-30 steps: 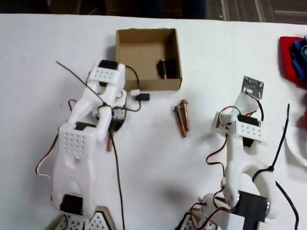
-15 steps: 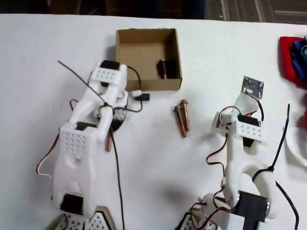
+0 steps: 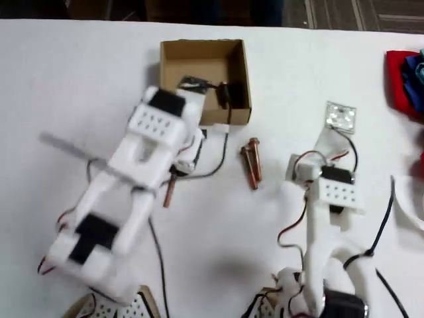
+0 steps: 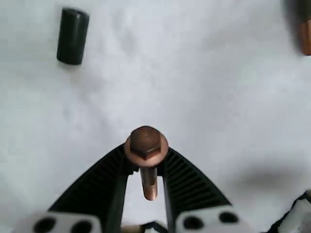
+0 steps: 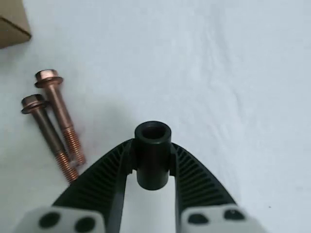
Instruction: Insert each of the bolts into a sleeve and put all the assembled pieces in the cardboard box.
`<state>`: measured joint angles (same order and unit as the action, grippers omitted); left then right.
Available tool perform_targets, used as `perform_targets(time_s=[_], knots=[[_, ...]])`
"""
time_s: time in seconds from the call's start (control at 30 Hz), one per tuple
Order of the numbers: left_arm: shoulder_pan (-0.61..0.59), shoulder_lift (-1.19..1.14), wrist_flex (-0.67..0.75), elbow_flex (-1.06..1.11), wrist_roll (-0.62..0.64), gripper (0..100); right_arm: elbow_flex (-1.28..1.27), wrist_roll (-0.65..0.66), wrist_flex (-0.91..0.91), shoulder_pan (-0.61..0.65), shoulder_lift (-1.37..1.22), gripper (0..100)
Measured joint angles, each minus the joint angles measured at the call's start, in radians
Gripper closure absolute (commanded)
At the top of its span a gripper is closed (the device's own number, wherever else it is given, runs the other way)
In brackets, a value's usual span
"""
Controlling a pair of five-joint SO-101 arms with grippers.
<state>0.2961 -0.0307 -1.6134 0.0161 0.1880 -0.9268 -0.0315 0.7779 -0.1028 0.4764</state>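
Observation:
My left gripper (image 4: pixel 146 150) is shut on a copper bolt (image 4: pixel 147 154), its hex head facing the wrist camera. In the high view that bolt (image 3: pixel 169 192) pokes out from under the left arm, below the cardboard box (image 3: pixel 171 73). A loose black sleeve (image 4: pixel 73 35) lies on the table beyond it. My right gripper (image 5: pixel 152 144) is shut on another black sleeve (image 5: pixel 152 153), its open bore facing the camera. Two loose bolts (image 3: pixel 252 162) lie side by side between the arms, the same bolts (image 5: pixel 53 124) lying beside the right gripper. One assembled piece (image 3: pixel 224 94) rests inside the box.
Red cloth (image 3: pixel 404 73) lies at the table's right edge, with a white curved object (image 3: pixel 405 209) below it. A corner of the box (image 5: pixel 12 24) is near the right gripper. Cables trail from both arms across the white table (image 3: pixel 66 79).
The left arm has lifted and swung right toward the box, carrying its bolt. The right arm has shifted slightly left and up with its sleeve.

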Motion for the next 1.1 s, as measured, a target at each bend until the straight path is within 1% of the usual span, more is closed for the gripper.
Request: perform_targets(time_s=[0.07,0.13,0.27,0.33,0.4,0.53,0.63,0.77,0.83,0.97,1.1], knots=[[-0.005,0.144,0.141,0.118,0.012,97,-0.029,0.0,0.0,0.038,0.044,97.8],[-0.017,0.278,0.288,0.236,0.051,97,-0.041,0.0,0.0,0.055,0.08,97.8],[-0.034,0.514,0.554,0.47,0.189,97,-0.051,0.0,0.0,0.069,0.112,97.5],[-0.034,0.605,0.675,0.568,0.259,97,-0.051,0.0,0.0,0.098,0.114,97.7],[-0.034,0.677,0.79,0.652,0.285,97,-0.051,0.0,0.0,0.143,0.114,97.7],[-0.034,0.792,0.993,0.789,0.29,97,-0.051,0.0,0.006,0.245,0.114,97.8],[-0.034,0.855,1.051,0.827,0.293,97,-0.051,0.0,0.026,0.302,0.121,97.8],[-0.034,0.905,1.066,0.836,0.296,97,-0.066,0.0,0.026,0.356,0.175,97.8],[-0.034,0.911,1.066,0.836,0.296,97,-0.104,-0.032,0.015,0.368,0.226,97.8],[-0.034,0.911,1.066,0.836,0.296,97,-0.238,-0.16,-0.107,0.391,0.376,97.8],[-0.021,0.911,1.066,0.836,0.296,97,-0.437,-0.176,-0.324,0.388,0.571,97.8]])
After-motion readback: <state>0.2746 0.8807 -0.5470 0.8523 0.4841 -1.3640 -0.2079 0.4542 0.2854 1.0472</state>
